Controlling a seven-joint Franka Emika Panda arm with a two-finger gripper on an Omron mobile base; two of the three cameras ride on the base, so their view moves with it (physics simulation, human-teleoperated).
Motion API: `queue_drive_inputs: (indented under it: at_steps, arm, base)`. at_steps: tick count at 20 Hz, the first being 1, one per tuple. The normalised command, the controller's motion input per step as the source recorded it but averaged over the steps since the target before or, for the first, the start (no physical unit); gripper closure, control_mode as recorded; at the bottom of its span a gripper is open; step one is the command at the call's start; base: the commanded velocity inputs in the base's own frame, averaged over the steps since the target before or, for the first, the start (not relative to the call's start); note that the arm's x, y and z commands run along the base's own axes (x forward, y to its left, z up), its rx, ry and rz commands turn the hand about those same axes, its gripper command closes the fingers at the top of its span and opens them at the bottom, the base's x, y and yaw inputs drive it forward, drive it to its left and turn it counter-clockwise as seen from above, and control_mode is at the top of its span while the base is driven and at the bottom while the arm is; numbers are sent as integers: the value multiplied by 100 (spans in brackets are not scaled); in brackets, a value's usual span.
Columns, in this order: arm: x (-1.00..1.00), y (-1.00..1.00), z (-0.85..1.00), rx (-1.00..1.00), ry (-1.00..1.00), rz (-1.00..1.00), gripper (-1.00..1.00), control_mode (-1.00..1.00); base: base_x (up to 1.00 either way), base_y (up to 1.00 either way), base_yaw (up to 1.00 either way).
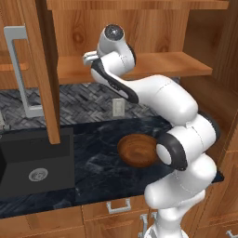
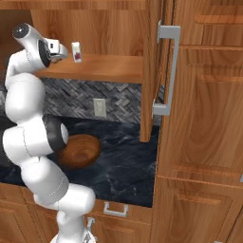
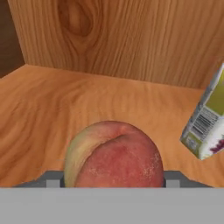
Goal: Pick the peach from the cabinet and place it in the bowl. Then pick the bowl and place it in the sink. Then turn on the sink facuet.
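Peach (image 3: 114, 155) on cabinet (image 3: 131, 39) shelf

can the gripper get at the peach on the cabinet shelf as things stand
Probably yes. In the hand view the peach sits right at the gripper, on the open cabinet shelf, nothing between them. The small white carton stands off to one side, apart from the peach, so it should not block a grasp.

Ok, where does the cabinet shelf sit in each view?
Left base view: shelf across the upper middle, behind the arm.
Right base view: upper left to centre, carrying a small carton.
Hand view: the wooden floor under the peach.
Shared landmark: the cabinet's wood-grain back wall.
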Motion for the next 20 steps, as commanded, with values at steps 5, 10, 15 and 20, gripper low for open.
queue_drive_inputs:
  at_steps: [5, 10, 15, 20]
  arm:
    - [-100, -35, -16, 0, -3, 0, 100, -100]
    - [-100, -26, -13, 0, 0, 0, 100, -100]
    - [-100, -29, -8, 0, 8, 0, 100, -100]
    - [-100, -34, -38, 0, 24, -1, 100, -100]
  base:
    - [0, 0, 0]
    - [0, 0, 0]
    - [0, 0, 0]
    - [0, 0, 0]
